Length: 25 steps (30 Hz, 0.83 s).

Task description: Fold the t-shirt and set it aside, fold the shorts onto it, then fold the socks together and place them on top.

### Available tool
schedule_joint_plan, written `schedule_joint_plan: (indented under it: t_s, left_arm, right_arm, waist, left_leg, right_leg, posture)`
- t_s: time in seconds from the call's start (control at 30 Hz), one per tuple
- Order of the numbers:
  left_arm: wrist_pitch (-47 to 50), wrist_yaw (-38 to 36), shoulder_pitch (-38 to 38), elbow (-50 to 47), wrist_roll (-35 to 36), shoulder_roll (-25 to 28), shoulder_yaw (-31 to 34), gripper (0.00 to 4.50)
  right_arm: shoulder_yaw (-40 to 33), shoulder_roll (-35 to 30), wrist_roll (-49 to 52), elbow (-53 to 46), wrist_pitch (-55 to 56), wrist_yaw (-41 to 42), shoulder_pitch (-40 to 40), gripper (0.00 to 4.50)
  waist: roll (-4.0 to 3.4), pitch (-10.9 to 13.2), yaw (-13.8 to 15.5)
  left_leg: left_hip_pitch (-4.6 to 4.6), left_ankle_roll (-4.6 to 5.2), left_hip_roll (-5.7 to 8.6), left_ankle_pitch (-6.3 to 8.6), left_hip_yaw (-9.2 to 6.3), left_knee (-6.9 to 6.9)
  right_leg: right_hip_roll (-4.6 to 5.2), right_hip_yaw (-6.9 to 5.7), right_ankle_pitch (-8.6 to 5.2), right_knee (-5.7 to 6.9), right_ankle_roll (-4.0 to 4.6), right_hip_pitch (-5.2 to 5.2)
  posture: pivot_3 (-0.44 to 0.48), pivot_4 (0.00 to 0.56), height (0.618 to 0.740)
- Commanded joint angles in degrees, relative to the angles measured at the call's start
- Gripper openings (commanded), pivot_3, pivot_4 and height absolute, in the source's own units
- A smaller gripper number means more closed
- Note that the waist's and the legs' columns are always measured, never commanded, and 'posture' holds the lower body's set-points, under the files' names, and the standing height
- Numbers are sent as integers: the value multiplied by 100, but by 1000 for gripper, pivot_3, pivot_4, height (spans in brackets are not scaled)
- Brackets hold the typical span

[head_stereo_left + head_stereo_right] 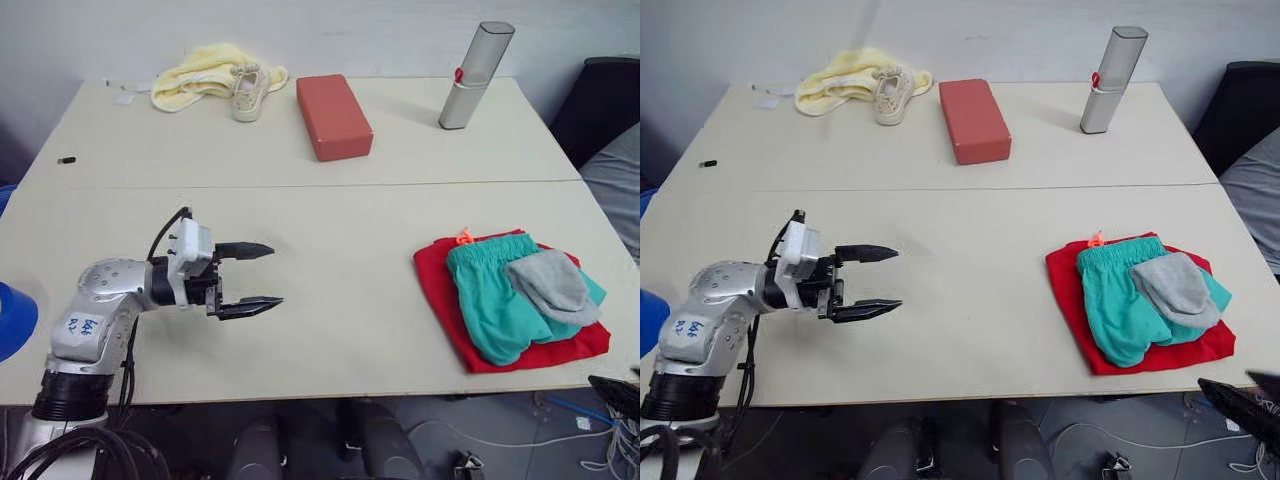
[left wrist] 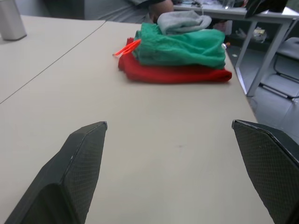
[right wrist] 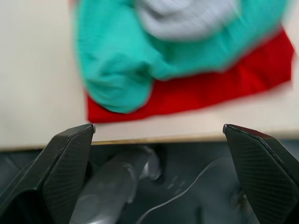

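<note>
- Left tool [image 1: 247,277] open, empty, hovering over the beige tabletop [image 1: 330,250]
- Right tool [image 3: 159,135] open, empty, at the near tabletop edge
- Folded red cotton t-shirt [image 1: 480,345] front right, teal-green fabric shorts [image 1: 495,300] on it, light grey knit socks [image 1: 552,283] on top
- Red rectangular block [image 1: 333,116], pale yellow cloth [image 1: 200,72] far back
</note>
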<state>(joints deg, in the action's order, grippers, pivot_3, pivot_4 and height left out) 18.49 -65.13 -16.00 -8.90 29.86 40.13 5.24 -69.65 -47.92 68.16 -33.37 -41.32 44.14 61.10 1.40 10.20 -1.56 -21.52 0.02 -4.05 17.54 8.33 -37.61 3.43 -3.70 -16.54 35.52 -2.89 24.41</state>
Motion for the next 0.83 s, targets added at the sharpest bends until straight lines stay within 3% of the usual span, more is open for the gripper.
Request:
schedule_joint_plan:
  t_s: [0.03,0.13,0.23,0.43,0.63,0.83]
  left_arm:
    - [-798,281,441,-13,-565,250,492,4500]
    - [-865,417,815,52,-669,367,704,4500]
    - [-1030,497,1217,82,-757,467,972,4500]
    - [-1275,675,2134,-87,-868,521,1499,4500]
    - [-1375,987,2567,-348,-863,372,1753,4500]
    - [-1526,1179,2654,-368,-868,248,1794,4500]
  right_arm:
    - [515,-399,-1226,293,1534,1599,-865,4485]
    - [1448,-666,-1368,516,1947,1781,-2201,4485]
    - [2832,-807,-2096,714,2649,2052,-3513,4485]
    - [5470,-58,-3481,1712,3739,2428,-6117,4485]
    - [6562,897,-4149,2333,4220,2305,-6936,4485]
    - [6668,1546,-4543,2845,4791,1872,-7127,4485]
  waist:
    - [19,4,-19]
    - [37,9,-29]
    - [32,17,23]
    - [19,29,0]
    - [13,31,14]
    - [13,30,0]
  left_leg:
    - [2,5,4,5,9,5]
    - [21,7,19,5,20,33]
    - [29,5,29,7,19,40]
    - [30,-4,26,8,21,36]
    - [30,-4,27,5,23,23]
    - [31,0,33,4,27,13]
  right_leg:
    - [3,8,6,-3,11,2]
    - [9,27,10,-9,18,1]
    - [17,33,12,11,16,7]
    - [20,25,8,26,22,14]
    - [37,17,8,48,25,16]
    - [60,4,13,57,30,13]
  posture:
    - [0,150,740]
    - [0,150,740]
    - [0,150,740]
    - [0,150,740]
    - [0,150,740]
    - [0,150,740]
